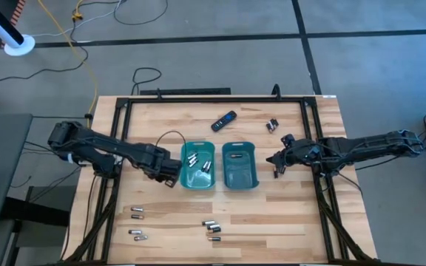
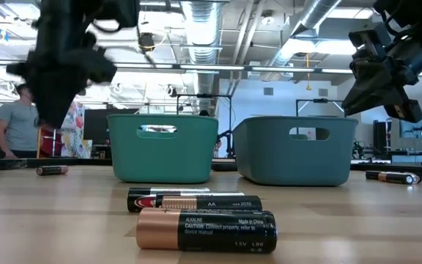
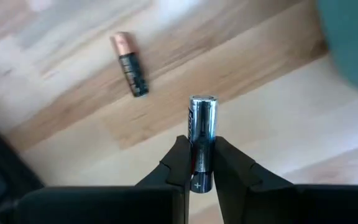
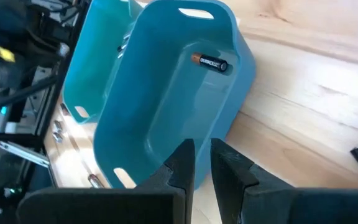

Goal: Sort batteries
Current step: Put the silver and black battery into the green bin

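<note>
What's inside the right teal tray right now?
The right tray holds one dark, copper-ended battery lying near its far wall. The rest of its floor shows bare.

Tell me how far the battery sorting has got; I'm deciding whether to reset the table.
Partly done. The left tray holds several silvery batteries, and the right tray one coppery-ended battery. The left gripper is clamped on a silvery battery. Loose batteries remain on the table.
</note>
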Available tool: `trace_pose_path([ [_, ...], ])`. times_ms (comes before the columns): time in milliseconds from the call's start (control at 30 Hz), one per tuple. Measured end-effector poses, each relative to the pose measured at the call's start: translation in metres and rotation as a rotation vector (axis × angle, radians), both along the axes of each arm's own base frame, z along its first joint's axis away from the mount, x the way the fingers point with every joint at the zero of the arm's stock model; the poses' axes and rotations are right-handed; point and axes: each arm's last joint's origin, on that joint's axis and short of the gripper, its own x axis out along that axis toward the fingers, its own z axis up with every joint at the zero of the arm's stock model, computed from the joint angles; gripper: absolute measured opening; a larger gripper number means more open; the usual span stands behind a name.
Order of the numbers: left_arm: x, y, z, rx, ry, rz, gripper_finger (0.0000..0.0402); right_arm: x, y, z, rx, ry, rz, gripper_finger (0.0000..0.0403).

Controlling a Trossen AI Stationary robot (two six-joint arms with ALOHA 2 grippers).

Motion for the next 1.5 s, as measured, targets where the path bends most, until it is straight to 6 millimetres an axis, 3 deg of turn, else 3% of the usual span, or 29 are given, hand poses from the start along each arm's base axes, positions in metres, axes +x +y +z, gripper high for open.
trace_pose_path([
  [267,0.025,0.005,0.063,0.126,-0.226,0.042,0.0038,0.003,0.000,-0.002,-0.040,0.023,0.030,0.0071],
  [467,0.049,0.017,0.080,0.184,-0.463,0.009,0.0038,0.003,0.000,-0.004,-0.040,0.036,0.030,0.0071],
  [567,0.066,0.022,0.077,0.203,-0.529,-0.030,0.0038,0.003,0.000,-0.003,-0.040,0.030,0.033,0.0071],
  [900,0.129,0.020,0.024,0.094,-0.376,-0.192,0.0038,0.000,0.000,-0.008,-0.113,0.101,0.093,0.0071],
  [1033,0.146,0.018,0.013,0.082,-0.352,-0.235,0.0047,-0.003,0.000,-0.010,-0.112,0.133,0.093,0.0071],
  [1200,0.154,0.023,0.007,0.088,-0.336,-0.266,0.0049,-0.002,0.000,-0.010,-0.106,0.129,0.089,0.0071],
  [1500,0.145,0.044,-0.010,0.092,-0.262,-0.226,0.0051,-0.002,0.000,-0.010,-0.096,0.127,0.081,0.0071],
])
